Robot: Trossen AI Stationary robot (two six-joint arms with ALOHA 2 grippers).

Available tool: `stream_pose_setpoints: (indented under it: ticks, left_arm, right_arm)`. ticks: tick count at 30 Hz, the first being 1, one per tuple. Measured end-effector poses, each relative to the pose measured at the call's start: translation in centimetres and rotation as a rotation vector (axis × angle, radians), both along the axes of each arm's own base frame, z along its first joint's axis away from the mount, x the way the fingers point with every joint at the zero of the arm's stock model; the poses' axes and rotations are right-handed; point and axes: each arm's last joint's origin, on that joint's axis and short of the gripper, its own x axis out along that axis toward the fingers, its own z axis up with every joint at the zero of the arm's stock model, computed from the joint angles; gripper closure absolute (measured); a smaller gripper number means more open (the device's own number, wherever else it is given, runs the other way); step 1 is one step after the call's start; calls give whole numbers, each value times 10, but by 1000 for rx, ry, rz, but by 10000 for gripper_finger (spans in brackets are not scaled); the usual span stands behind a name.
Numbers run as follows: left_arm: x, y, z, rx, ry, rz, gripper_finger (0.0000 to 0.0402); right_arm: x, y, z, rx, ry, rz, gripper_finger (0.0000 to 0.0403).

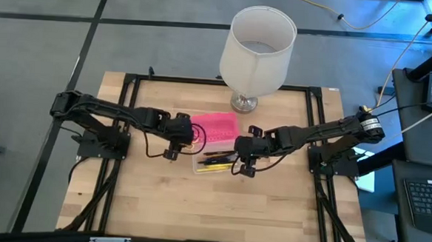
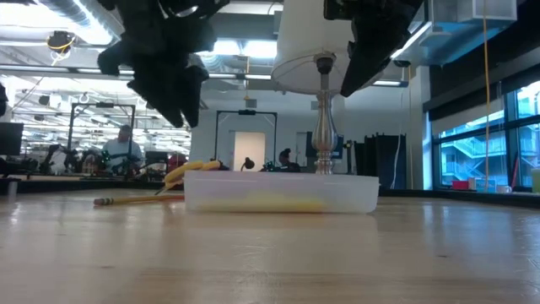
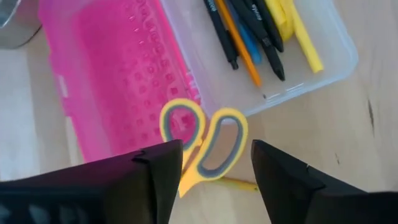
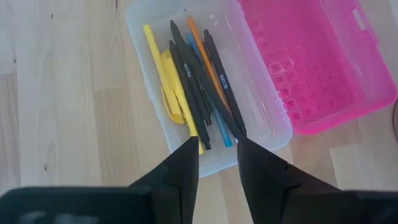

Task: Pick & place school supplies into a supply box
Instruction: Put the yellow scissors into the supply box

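Two grippers hang over the middle of the wooden table (image 1: 159,207), and we see both close to the supply box (image 1: 215,162), which lies open with its pink lid (image 1: 216,126) folded back flat toward the white lamp (image 1: 256,53). The left gripper (image 3: 214,165) hovers just beside the lid edge, its fingers (image 3: 155,171) spread apart with nothing between them — below them lie the yellow-handled scissors (image 3: 202,146), resting partly on the pink lid and partly on the table, outside the clear tray. The right gripper (image 4: 217,162) sits above the tray's opposite end, its jaws parted a little and empty. Inside the tray we count several black pens (image 4: 199,93), an orange one, a blue one and yellow pieces (image 4: 171,87) lying lengthwise together. In the low view a yellow pencil (image 2: 135,201) lies on the table beside the box — near the scissors' handles — and people sit at desks in the room beyond.
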Motion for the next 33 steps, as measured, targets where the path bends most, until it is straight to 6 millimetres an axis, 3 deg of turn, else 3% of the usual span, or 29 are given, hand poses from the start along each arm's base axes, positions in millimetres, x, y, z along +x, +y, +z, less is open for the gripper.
stream_pose_setpoints:
  ticks: [18, 33]
  left_arm:
    - [-2, 26, -32, -37, -46, -121, 220]
    - [14, 33, -67, -56, 40, -221, 230]
  right_arm:
    - [0, 0, 0, 34, -7, -57, 289]
    - [0, 0, 0, 51, -10, -84, 289]
